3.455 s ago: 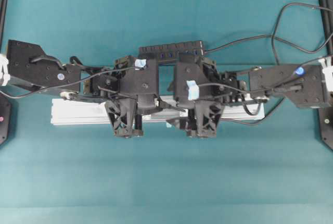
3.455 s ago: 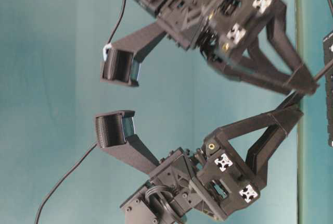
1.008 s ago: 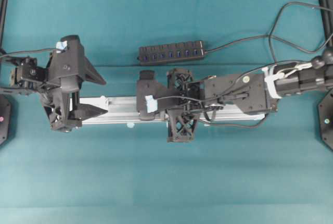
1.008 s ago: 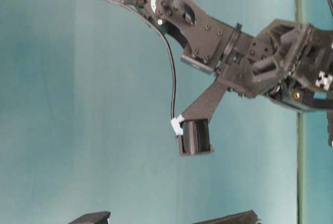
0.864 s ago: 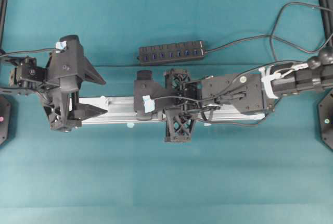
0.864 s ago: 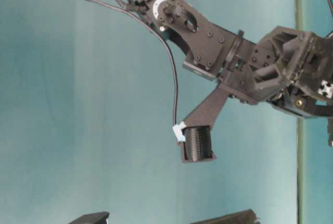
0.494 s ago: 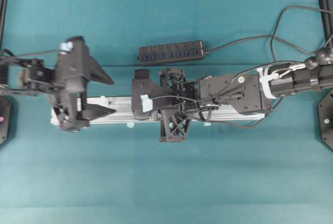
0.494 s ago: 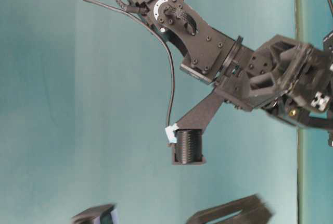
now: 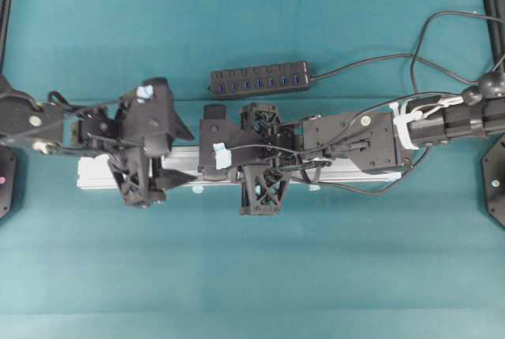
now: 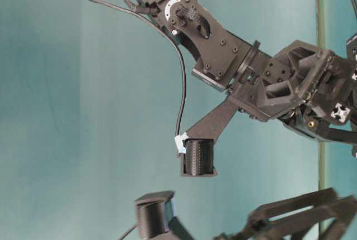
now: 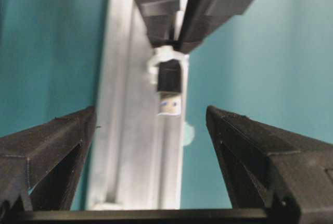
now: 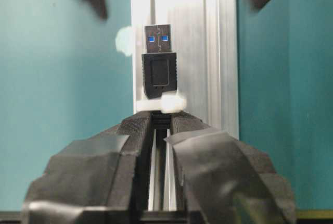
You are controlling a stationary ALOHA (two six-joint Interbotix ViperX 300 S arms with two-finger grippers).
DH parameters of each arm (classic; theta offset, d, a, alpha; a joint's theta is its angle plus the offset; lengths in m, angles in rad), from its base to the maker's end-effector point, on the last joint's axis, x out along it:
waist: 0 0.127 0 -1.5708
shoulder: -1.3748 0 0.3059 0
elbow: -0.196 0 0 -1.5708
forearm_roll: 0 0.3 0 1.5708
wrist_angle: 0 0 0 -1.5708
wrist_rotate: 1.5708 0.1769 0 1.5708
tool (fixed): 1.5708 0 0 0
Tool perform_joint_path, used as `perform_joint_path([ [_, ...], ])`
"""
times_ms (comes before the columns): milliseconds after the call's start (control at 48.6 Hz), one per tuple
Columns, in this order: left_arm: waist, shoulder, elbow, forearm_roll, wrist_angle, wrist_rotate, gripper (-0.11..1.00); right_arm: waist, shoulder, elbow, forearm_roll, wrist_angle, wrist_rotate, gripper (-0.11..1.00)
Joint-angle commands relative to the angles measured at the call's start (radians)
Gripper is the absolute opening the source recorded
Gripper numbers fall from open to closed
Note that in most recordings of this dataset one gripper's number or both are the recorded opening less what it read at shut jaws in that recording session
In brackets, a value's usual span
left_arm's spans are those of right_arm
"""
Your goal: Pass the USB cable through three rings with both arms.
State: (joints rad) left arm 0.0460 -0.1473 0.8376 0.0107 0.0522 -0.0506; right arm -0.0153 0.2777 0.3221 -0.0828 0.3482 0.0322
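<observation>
Wrist views carry the detail the overhead view hides. In the right wrist view the right gripper (image 12: 160,130) has its fingers pressed together just behind a white ring (image 12: 171,101), with the plug of the USB cable (image 12: 158,62) sticking out past the ring, metal tip and blue insert pointing away from the camera, over the silver rail (image 12: 218,52). Whether the fingers actually pinch the cord behind the plug cannot be made out; the ring covers that spot.

In the left wrist view the same plug faces the camera, poking through the ring toward the left gripper (image 11: 151,146), whose fingers are spread wide on either side of the plug and apart from it. A second pale clip (image 11: 188,134) sits at the rail's edge, blurred.

Overhead, both arms lie along the rail, grippers facing each other near its left half; plug and rings are hidden beneath them. A black hub strip (image 9: 260,79) lies beyond the rail, well apart.

Table-level view shows arm links, the wrist cameras and parts of the grippers.
</observation>
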Motion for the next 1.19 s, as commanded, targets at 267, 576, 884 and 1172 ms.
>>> perform_joint_path([
  [267, -0.018, 0.1, -0.04, 0.003, -0.075, 0.0, 0.9, 0.003, -0.015, -0.008, 0.003, -0.009, 0.008, -0.08],
  [576, -0.014, 0.115, -0.049, 0.002, -0.1, 0.005, 0.55, 0.003, -0.015, -0.008, 0.003, -0.008, 0.006, -0.08],
  [884, -0.014, 0.13, -0.049, 0.002, -0.114, 0.046, 0.22, 0.003, -0.015, -0.008, 0.003, -0.006, 0.006, -0.08],
  [1172, -0.014, 0.124, -0.057, 0.002, -0.094, 0.069, 0.22, 0.008, -0.015, -0.005, 0.003, -0.008, -0.002, -0.08],
])
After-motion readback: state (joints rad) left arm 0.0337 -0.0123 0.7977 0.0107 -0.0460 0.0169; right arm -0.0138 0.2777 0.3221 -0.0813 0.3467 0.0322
